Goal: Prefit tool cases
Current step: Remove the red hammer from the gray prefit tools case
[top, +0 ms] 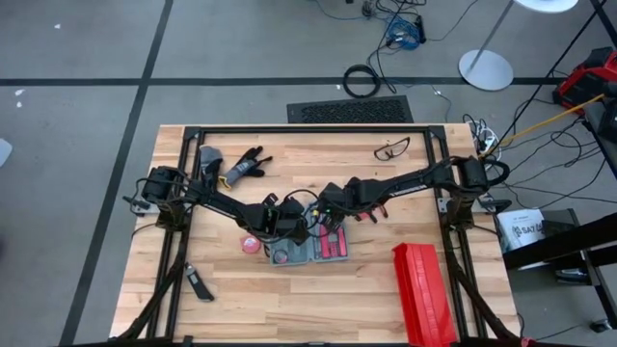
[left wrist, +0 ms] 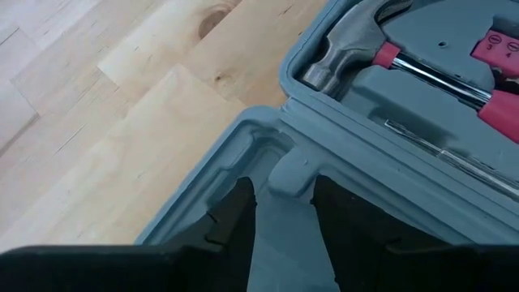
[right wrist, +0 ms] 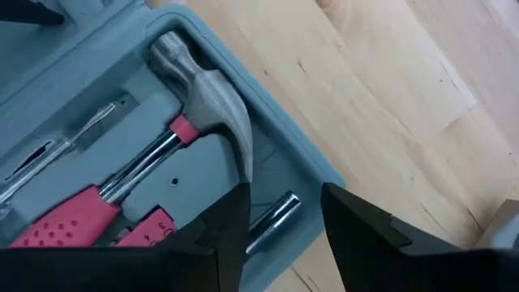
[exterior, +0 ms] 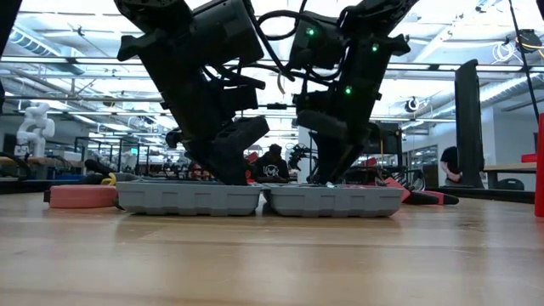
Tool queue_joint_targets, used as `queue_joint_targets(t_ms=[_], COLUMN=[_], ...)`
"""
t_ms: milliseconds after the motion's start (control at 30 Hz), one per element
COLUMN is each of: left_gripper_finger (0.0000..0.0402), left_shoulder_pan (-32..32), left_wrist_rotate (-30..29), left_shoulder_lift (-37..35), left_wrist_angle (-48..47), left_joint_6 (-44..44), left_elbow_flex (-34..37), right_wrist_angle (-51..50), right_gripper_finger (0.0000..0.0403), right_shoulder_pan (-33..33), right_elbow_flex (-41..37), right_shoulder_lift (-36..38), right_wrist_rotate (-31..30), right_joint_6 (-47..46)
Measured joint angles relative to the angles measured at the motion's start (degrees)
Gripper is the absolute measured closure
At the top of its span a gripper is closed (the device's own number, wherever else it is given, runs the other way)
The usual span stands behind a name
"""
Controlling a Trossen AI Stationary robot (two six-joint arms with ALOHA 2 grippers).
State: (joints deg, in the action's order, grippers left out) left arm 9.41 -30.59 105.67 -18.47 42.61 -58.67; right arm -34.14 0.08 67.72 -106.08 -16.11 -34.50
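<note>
At table centre, slightly toward 6 o'clock, the tool case (top: pixel 307 250) lies open flat, both halves up. Left claw (left wrist: pixel 284 212) sits low over the empty half, fingers apart, gripping nothing. Right claw (right wrist: pixel 284 219) hovers over the filled half, fingers apart above a hammer (right wrist: pixel 203 105) and red-handled tools already seated. Judgement: fitting well along; closing remains. Wooden table (top: pixel 241 308) carries a red ribbed box (top: pixel 421 289) at 4 o'clock, safety glasses (top: pixel 391 148) at 1 o'clock. Open workshop beyond.
</note>
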Motion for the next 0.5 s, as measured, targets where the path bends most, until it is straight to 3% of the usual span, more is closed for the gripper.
queue_joint_targets(t_ms=[333,500], left_gripper_finger=[0.0265,0.0265], left_shoulder_pan=[0.00,-0.02], left_wrist_rotate=[0.07,0.00], left_shoulder_lift=[0.02,0.07], left_wrist_angle=[0.00,-0.06], left_joint_6=[0.00,-0.02], left_elbow_flex=[0.02,0.02], right_wrist_angle=[1.21,0.69], right_gripper_finger=[0.0260,0.0326], right_shoulder_pan=[0.02,-0.39], right_elbow_flex=[0.33,0.26], right_shoulder_lift=[-3.72,-3.86], right_wrist_rotate=[0.41,1.19], right_joint_6=[0.04,1.97])
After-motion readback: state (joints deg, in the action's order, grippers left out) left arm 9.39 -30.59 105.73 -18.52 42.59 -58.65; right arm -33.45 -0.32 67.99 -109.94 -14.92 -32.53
